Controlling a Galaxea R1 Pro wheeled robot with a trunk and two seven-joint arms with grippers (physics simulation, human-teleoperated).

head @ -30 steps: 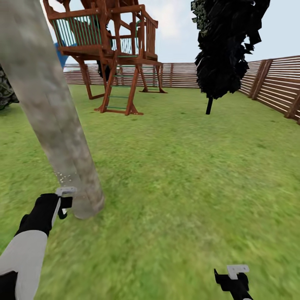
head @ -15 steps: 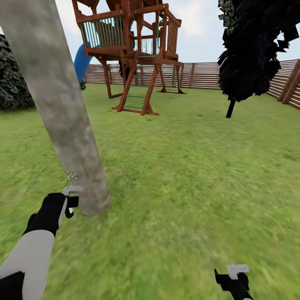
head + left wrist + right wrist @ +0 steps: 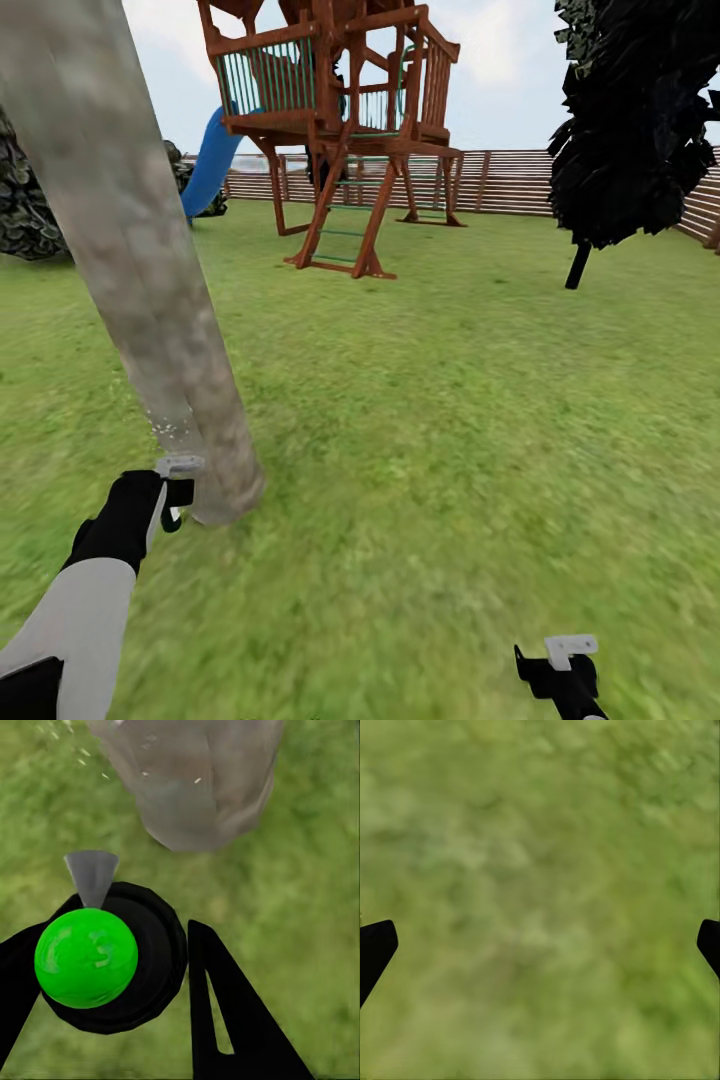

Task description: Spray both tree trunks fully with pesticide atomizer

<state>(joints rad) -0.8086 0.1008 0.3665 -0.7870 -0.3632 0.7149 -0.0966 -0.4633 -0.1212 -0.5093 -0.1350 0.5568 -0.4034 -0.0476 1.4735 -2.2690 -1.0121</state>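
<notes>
One tree trunk (image 3: 140, 270), thick and mottled grey-beige, leans across the left of the head view and meets the grass close in front of me. My left gripper (image 3: 172, 490) is low beside its base, shut on the pesticide atomizer (image 3: 86, 958), a black body with a glossy green ball top. Its grey nozzle (image 3: 91, 874) points toward the trunk's foot (image 3: 195, 780). Whitish pesticide specks (image 3: 165, 425) dot the bark just above the gripper and drift in the air (image 3: 82, 754). My right gripper (image 3: 560, 665) hangs open over bare grass (image 3: 540, 870) at the lower right.
Green lawn (image 3: 450, 400) spreads ahead. A wooden playhouse (image 3: 340, 110) with a ladder and blue slide (image 3: 210, 160) stands at the back. A dark narrow tree (image 3: 630, 130) is at the right, a dark bush (image 3: 30, 215) at the left, and a slatted fence (image 3: 500, 180) behind.
The whole picture has shifted right, so the camera has turned left, bringing more of the slide and bush into sight. My left gripper stays by the trunk's base with specks still near it.
</notes>
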